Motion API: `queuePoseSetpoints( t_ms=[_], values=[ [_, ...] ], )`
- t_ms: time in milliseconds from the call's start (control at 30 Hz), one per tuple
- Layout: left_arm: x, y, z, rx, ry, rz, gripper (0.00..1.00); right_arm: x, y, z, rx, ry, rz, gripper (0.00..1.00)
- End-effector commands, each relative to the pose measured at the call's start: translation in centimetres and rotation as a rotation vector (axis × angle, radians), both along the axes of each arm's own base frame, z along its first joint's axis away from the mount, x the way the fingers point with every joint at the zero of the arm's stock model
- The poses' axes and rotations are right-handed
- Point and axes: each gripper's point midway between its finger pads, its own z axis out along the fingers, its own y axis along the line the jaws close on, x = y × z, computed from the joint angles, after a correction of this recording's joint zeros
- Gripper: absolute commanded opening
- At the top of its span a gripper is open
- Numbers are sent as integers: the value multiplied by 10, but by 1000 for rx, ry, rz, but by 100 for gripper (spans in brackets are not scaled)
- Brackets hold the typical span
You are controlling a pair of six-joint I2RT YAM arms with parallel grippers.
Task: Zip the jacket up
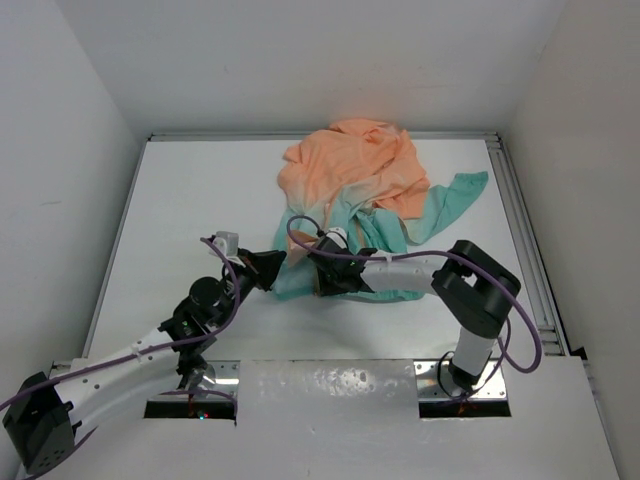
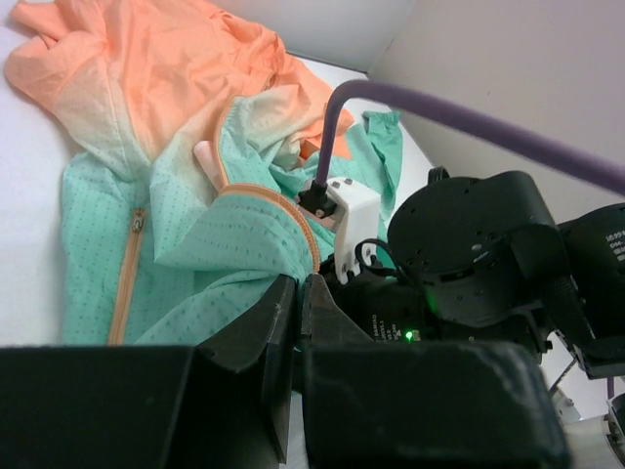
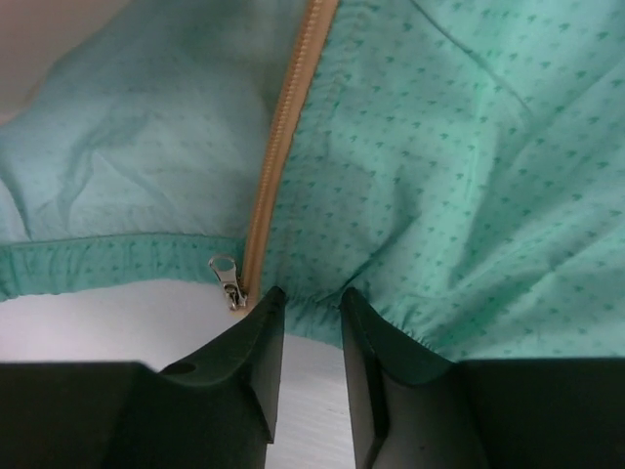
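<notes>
Top external view: the crumpled peach-orange to teal-green fabric jacket lies mid-far on the white desk, teal hem nearest the arms. The right end effector stands narrowly parted at that hem, just beside the small silver zipper pull. The left end effector is closed, with teal cloth at its tips; whether it pinches the cloth I cannot tell. White lettering on the black arm housing is unreadable.

Matt cloth jacket; shiny metal zipper pull; right claw seemingly matt plastic.

Lab robot cell: white panel walls enclosing white table.
</notes>
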Motion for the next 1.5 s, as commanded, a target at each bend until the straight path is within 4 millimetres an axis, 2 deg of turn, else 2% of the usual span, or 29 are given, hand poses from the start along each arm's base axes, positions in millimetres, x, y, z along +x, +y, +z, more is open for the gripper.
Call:
queuePoseSetpoints(
  t_ms=[0,167,400,633,867,1067,1100,1133,1200,1267,1333,1467],
  values=[
    [2,2,8,-12,-27,15,0,9,20,11,32,-48,-2,31],
    [2,1,7,-12,-25,12,0,6,17,5,18,-42,-6,34],
    [2,0,6,-9,-20,11,0,4,25,17,21,-75,13,35],
    [1,0,8,-12,-23,5,0,-8,23,7,6,-59,24,38],
    [0,-3,6,-13,-21,-9,0,-11,16,14,-32,-91,22,36],
    [0,-1,7,-14,-24,-4,0,-15,1,-2,-112,-74,2,35],
    [0,-1,8,-16,-28,-1,0,-14,-3,-2,-124,-87,-10,33],
    [1,-1,7,-13,-23,1,0,-15,-7,-4,-129,-89,-17,23],
    [1,-1,7,-11,-23,-2,0,-13,-7,0,-123,-104,-21,18],
    [0,-2,8,-15,-27,-7,0,-12,-7,4,-126,-109,-20,6],
    [1,0,7,-12,-24,4,0,-13,-8,11,-110,-121,-21,1],
    [0,0,9,-15,-31,-2,0,-15,-7,26,-75,-133,-10,0]
  ],
)
